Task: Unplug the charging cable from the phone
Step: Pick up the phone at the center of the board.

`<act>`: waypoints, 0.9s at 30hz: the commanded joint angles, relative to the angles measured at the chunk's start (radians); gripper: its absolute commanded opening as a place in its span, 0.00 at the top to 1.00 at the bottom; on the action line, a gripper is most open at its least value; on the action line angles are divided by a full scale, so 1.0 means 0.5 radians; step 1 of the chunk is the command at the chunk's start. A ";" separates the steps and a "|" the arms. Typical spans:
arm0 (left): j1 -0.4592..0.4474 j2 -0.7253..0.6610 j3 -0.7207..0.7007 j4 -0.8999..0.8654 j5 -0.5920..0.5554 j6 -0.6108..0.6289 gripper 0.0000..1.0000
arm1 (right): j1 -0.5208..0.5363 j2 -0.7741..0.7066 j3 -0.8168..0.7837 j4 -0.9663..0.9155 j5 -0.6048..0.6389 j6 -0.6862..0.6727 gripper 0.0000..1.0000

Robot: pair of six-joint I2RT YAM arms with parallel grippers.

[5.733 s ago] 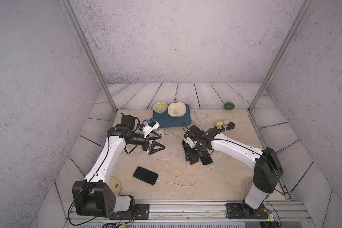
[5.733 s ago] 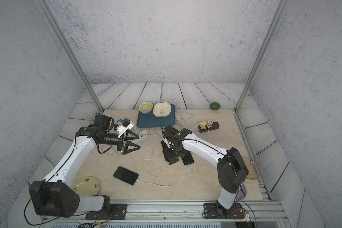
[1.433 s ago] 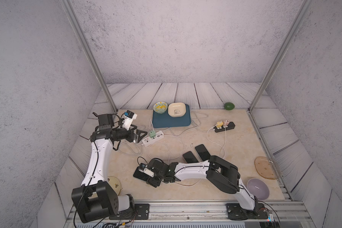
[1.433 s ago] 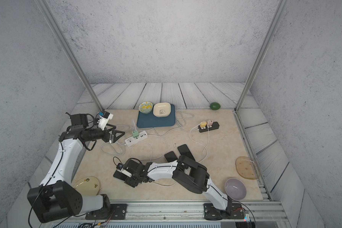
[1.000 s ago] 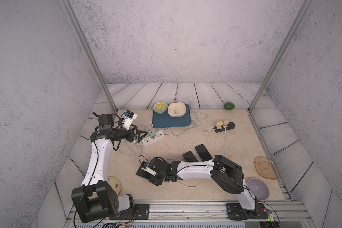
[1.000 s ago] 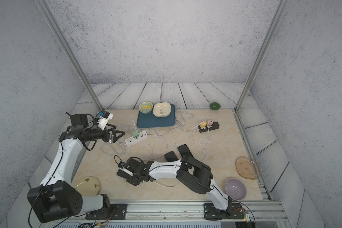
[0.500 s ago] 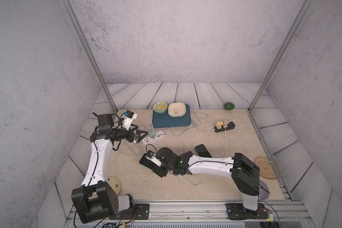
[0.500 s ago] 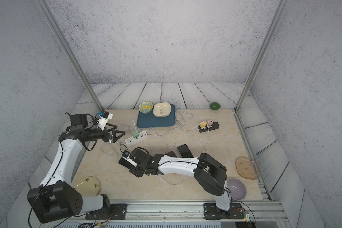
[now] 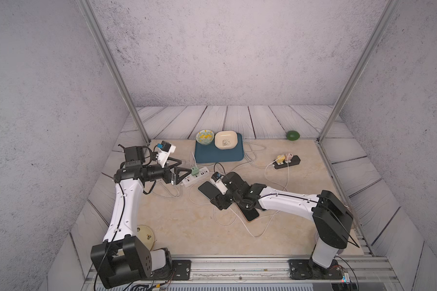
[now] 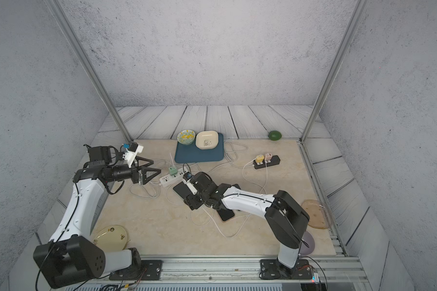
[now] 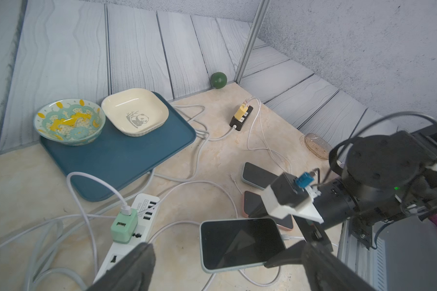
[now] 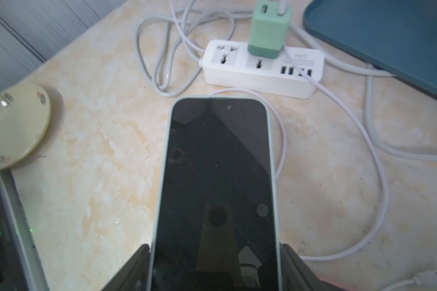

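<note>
The phone (image 9: 207,189) (image 10: 181,189) has a black screen and a pale green case. My right gripper (image 9: 218,195) (image 10: 191,196) (image 12: 215,267) is shut across the width of the phone (image 12: 217,181) at its near end, holding it low over the table. The white charging cable (image 11: 289,237) is plugged into that held end and loops under the phone (image 11: 239,241); in the right wrist view the plug is hidden. My left gripper (image 9: 178,173) (image 10: 149,171) (image 11: 207,257) hangs open and empty just left of the phone, its fingers apart from it.
A white power strip (image 9: 197,176) with a green charger lies just behind the phone. Two more phones (image 9: 249,214) lie under my right arm. A blue tray (image 9: 220,157) with two bowls, a black power strip (image 9: 286,163), a yellow plate (image 9: 144,233) and loose cables lie around.
My right gripper has carried the phone from the front left of the table back and rightward to beside the white power strip, dragging its cable. The left arm has moved leftward.
</note>
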 commanded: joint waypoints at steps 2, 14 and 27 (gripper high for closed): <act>0.005 -0.019 -0.016 0.048 0.148 -0.135 0.02 | -0.111 -0.185 -0.119 0.387 -0.288 0.340 0.79; -0.021 0.174 0.011 0.280 0.421 -0.625 0.02 | -0.295 -0.501 -0.679 1.516 -0.551 0.930 0.82; -0.264 0.149 -0.005 0.330 0.492 -0.633 0.02 | -0.299 -0.535 -0.921 2.433 -0.766 1.140 0.83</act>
